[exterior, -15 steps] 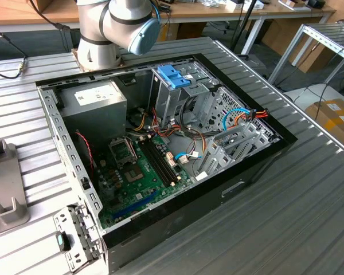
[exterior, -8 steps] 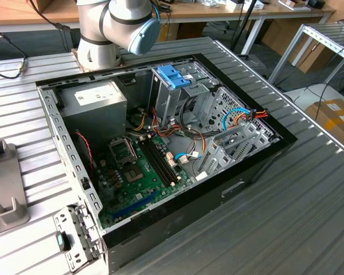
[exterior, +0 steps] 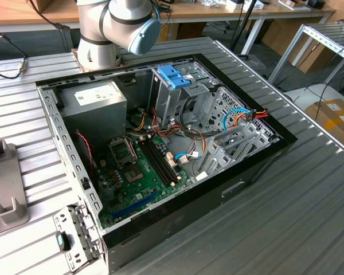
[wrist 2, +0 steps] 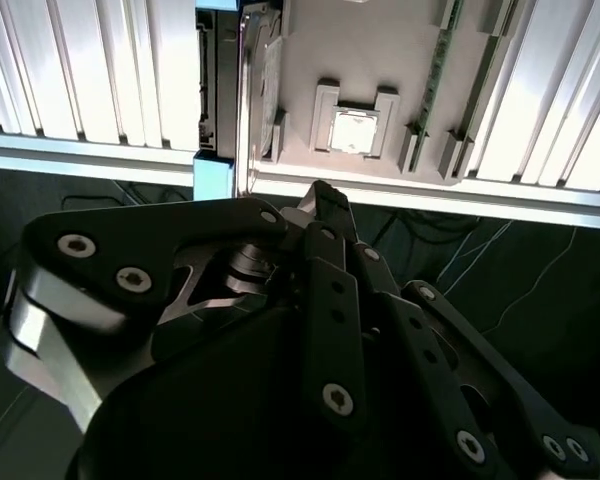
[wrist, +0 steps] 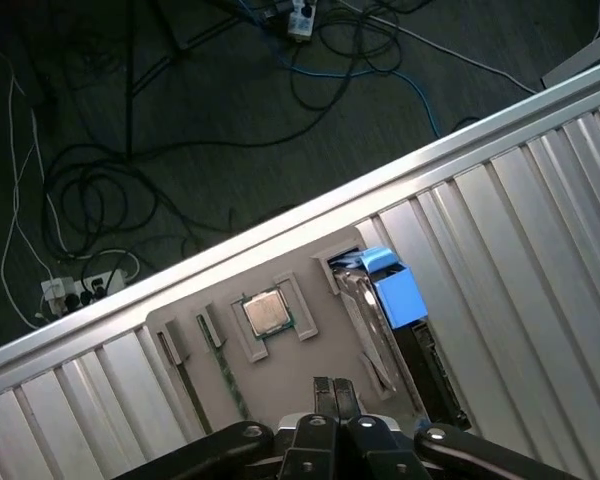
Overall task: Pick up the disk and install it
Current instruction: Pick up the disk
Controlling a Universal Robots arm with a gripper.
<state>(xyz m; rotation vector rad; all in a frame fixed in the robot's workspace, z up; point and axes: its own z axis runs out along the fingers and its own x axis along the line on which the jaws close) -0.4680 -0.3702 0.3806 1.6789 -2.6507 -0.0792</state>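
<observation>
Poised for the pick-up, black gripper (wrist: 332, 388) pinched shut and empty near the grey metal disk (wrist: 392, 300) with bright blue end tab (on edge in a grey holder plate (wrist: 275, 372) near the edge of the ribbed aluminium tabletop (wrist: 500, 230)), likely needing jaws opened across its thin body.

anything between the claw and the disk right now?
Nothing visible. In the first wrist view the claw hangs over the grey holder, and the disk stands on edge in its slot off to one side, with open air between them. The processor chip lies flat in the holder, out of that line.
</observation>
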